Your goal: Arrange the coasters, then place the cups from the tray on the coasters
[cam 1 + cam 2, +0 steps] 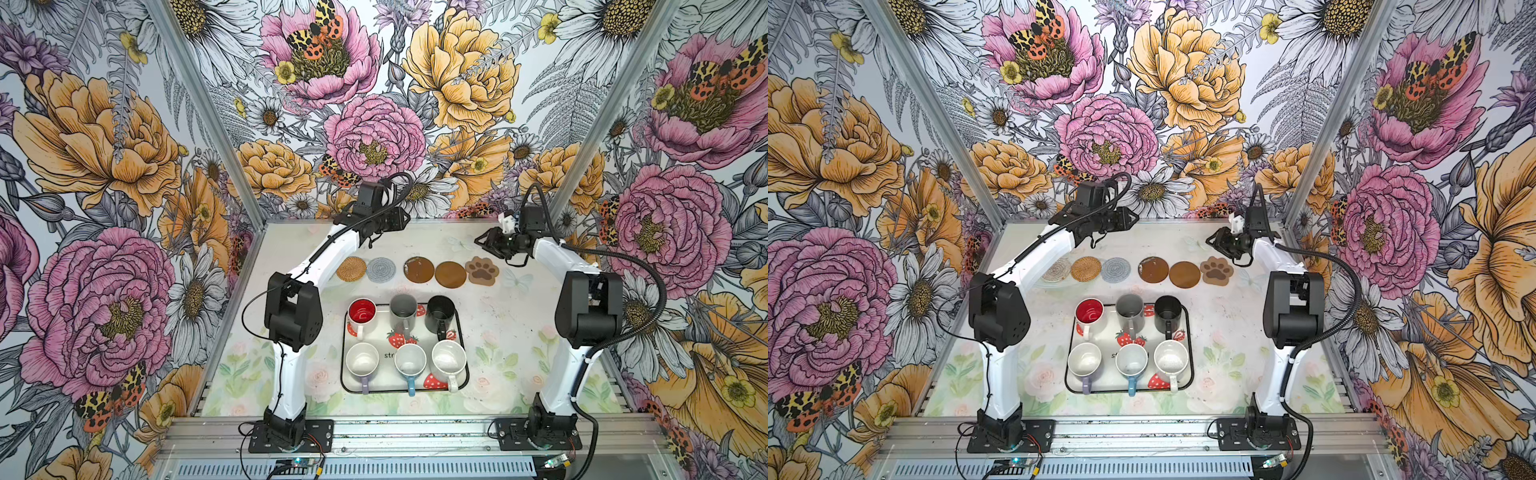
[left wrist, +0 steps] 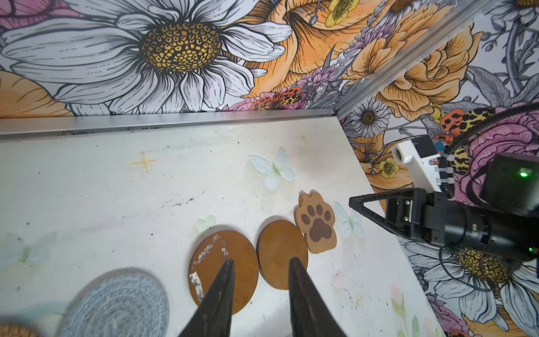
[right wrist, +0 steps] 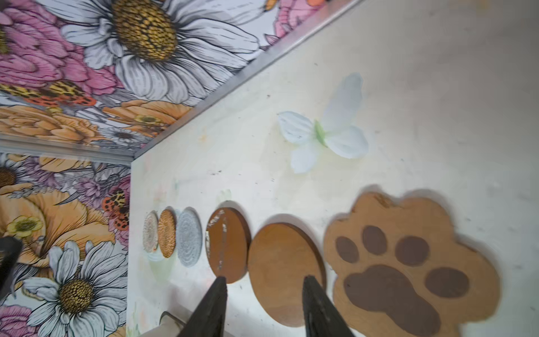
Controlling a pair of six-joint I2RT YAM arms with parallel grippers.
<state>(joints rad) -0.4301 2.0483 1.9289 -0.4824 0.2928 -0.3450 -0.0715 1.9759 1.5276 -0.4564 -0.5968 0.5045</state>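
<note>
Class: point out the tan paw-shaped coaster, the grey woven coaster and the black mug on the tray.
Tan paw-shaped coaster (image 1: 482,274): in a top view, its large brown pad.
Grey woven coaster (image 1: 381,269): in a top view, its centre.
Black mug (image 1: 440,308): in a top view, its dark inside.

What our table (image 1: 498,332) carries
We see a row toward its back: beaded mat (image 1: 1057,272), tan woven mat (image 1: 351,269), grey woven mat (image 1: 381,269), a gap, then scuffed disc (image 1: 419,268), plain disc (image 1: 450,274) and paw mat (image 1: 482,270), close together. The tray (image 1: 388,381) sits nearer the front, centred, apart from the row; the table's print is pale flowers.
</note>
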